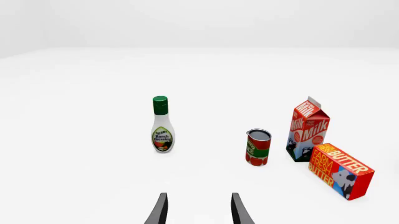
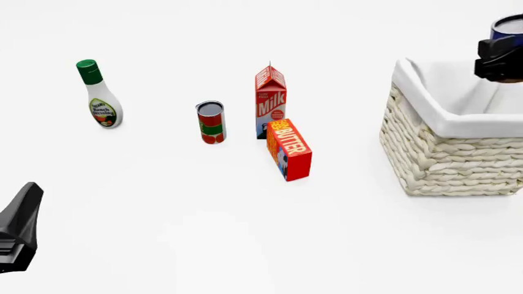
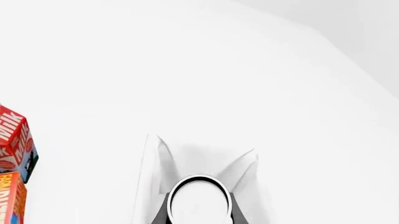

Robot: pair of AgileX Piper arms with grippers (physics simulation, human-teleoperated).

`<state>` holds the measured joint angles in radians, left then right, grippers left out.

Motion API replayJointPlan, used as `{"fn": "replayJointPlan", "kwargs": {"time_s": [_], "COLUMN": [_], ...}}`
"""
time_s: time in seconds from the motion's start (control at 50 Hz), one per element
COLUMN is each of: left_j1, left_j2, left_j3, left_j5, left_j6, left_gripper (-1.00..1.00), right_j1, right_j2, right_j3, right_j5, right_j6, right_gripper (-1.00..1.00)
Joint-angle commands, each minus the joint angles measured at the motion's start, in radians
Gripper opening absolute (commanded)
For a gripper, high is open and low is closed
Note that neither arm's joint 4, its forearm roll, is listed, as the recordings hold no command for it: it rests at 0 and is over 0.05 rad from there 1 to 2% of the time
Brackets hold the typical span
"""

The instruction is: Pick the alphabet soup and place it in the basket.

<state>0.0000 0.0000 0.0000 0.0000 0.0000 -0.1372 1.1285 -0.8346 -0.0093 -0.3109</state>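
Two cans show: the alphabet soup (image 2: 508, 27), clamped in the right claw (image 3: 199, 217) above the one basket (image 2: 445, 153), and a red-and-green can (image 2: 210, 122), far off to that claw's left and ahead of the left claw (image 1: 198, 211). There is one ranch dressing bottle (image 2: 100, 97), one milk carton (image 2: 270, 101) and one butter box (image 2: 289, 149), all standing out ahead of the left claw.

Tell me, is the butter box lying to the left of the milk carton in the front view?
No, the butter box lies in front of the milk carton, slightly to its right.
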Motion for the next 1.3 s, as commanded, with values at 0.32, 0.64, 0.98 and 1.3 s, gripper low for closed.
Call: {"fn": "replayJointPlan", "kwargs": {"time_s": [0.32, 0.64, 0.98, 1.3], "left_j1": [0.0, 0.0, 0.0, 0.0], "left_j2": [0.0, 0.0, 0.0, 0.0], "left_j3": [0.0, 0.0, 0.0, 0.0], "left_j5": [0.0, 0.0, 0.0, 0.0], "left_j6": [0.0, 0.0, 0.0, 0.0], "left_gripper": [1.0, 1.0, 1.0, 1.0], "right_j1": [-0.016, -0.031, -0.04, -0.081], "right_j2": [0.064, 0.08, 0.155, 0.235], "right_j3": [-0.057, -0.091, -0.135, -0.167], "right_j5": [0.052, 0.088, 0.119, 0.13], "right_j6": [-0.021, -0.035, -0.068, -0.112], "right_gripper": [-1.0, -1.0, -1.0, -1.0]}}
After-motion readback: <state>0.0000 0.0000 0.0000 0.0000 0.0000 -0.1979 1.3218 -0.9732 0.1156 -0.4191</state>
